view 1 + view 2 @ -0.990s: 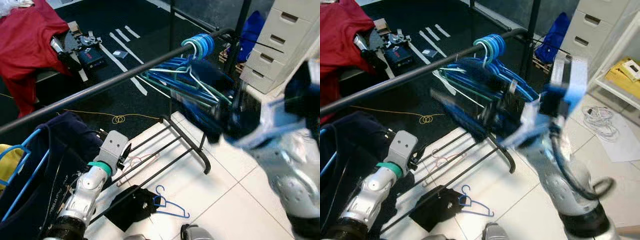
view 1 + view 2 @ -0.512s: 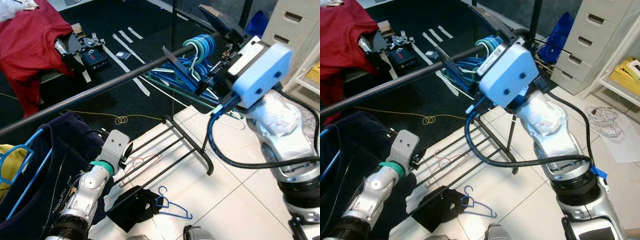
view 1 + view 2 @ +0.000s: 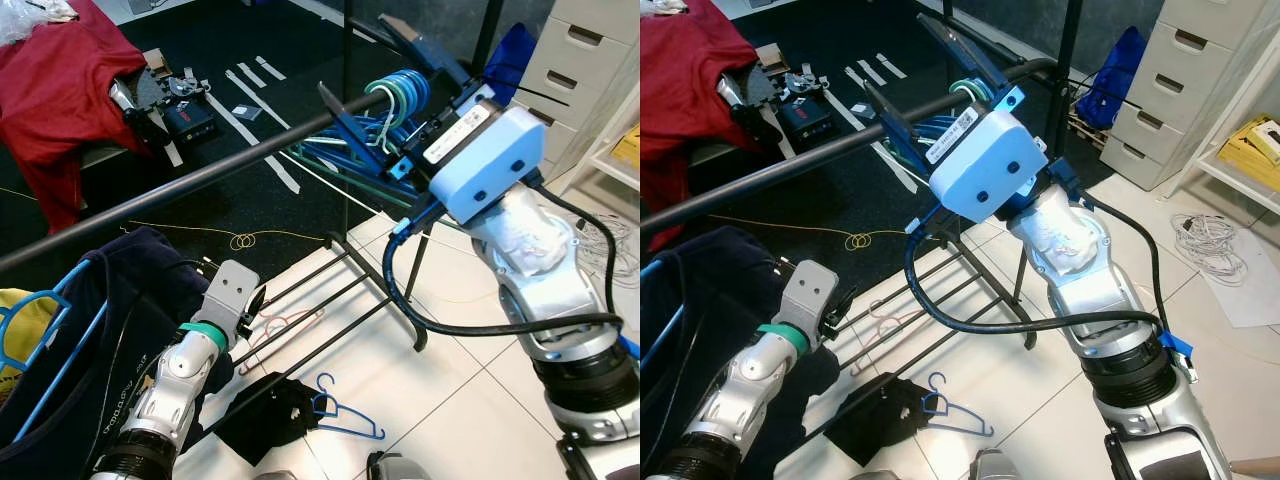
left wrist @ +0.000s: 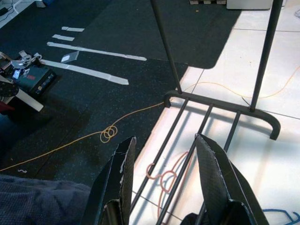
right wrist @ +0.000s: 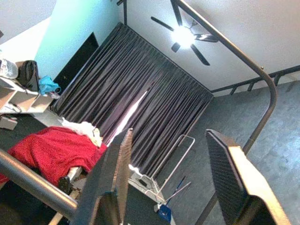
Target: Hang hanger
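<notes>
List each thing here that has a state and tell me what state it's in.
Right gripper: open, empty, raised at the rail.
Left gripper: open, empty, held low.
Hangers: bunched, hanging on the rail.
Blue hanger: lying on the floor.
Pink hanger: lying on the floor.
Drawers: shut.

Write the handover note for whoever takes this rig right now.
Right gripper: raised at the rail, fingers open, holding nothing, close to the bunch of blue and green hangers hooked there.
Left gripper: low by the rack base, fingers open, empty.
Loose on the floor tiles: a blue hanger and a pink hanger.
Done: a bunch already hangs on the rail.
Left: the hangers at the rail, likely next for the right gripper to close on.
</notes>
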`<state>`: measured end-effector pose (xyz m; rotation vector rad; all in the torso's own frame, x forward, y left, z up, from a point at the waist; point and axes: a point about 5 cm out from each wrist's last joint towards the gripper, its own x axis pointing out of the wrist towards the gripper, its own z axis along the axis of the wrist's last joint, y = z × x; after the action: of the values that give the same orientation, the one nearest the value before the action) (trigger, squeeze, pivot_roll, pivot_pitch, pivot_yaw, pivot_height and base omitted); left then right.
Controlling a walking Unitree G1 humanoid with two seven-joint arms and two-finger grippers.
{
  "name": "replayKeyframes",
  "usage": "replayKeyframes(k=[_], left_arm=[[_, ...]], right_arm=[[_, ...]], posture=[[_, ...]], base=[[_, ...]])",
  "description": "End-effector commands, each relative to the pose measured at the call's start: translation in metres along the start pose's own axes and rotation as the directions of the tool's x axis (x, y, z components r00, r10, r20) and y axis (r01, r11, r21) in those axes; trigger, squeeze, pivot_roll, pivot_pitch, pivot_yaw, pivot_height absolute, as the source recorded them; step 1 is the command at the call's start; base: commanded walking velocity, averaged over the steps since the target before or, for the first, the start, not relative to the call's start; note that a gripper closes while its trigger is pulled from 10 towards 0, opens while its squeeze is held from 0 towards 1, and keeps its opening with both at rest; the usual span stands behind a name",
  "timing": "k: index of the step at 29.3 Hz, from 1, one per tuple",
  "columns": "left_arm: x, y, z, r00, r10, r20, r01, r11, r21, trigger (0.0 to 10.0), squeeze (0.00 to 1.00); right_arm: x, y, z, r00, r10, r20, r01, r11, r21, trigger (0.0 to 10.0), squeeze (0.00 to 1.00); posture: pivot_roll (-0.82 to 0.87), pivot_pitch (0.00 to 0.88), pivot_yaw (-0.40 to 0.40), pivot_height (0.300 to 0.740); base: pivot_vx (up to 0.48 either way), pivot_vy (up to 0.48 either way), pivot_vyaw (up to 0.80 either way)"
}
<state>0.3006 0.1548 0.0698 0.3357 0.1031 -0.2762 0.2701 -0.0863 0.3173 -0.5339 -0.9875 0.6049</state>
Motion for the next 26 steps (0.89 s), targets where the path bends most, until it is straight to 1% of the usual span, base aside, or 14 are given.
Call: replayKeyframes(k=[1, 26], left_arm=[[-0.0022, 0.0022, -0.0063, 1.000, 0.001, -0.023, -0.001, 1.000, 0.008, 10.0, 0.00], [-0.0026, 0.0024, -0.0065, 1.000, -0.001, -0.022, 0.001, 1.000, 0.008, 10.0, 0.00]], right_arm=[[0.0004, -0.0003, 0.0014, 1.000, -0.003, 0.013, 0.003, 1.000, -0.014, 0.0, 0.00], [-0.0004, 0.0018, -0.0025, 1.000, -0.005, 0.009, 0.005, 1.000, -0.009, 0.0, 0.00]], posture=[[-0.10, 0.020, 0.132, 0.740], [-0.10, 0.022, 0.131, 0.740]], base=[[0.000, 0.000, 0.00], [0.000, 0.000, 0.00]])
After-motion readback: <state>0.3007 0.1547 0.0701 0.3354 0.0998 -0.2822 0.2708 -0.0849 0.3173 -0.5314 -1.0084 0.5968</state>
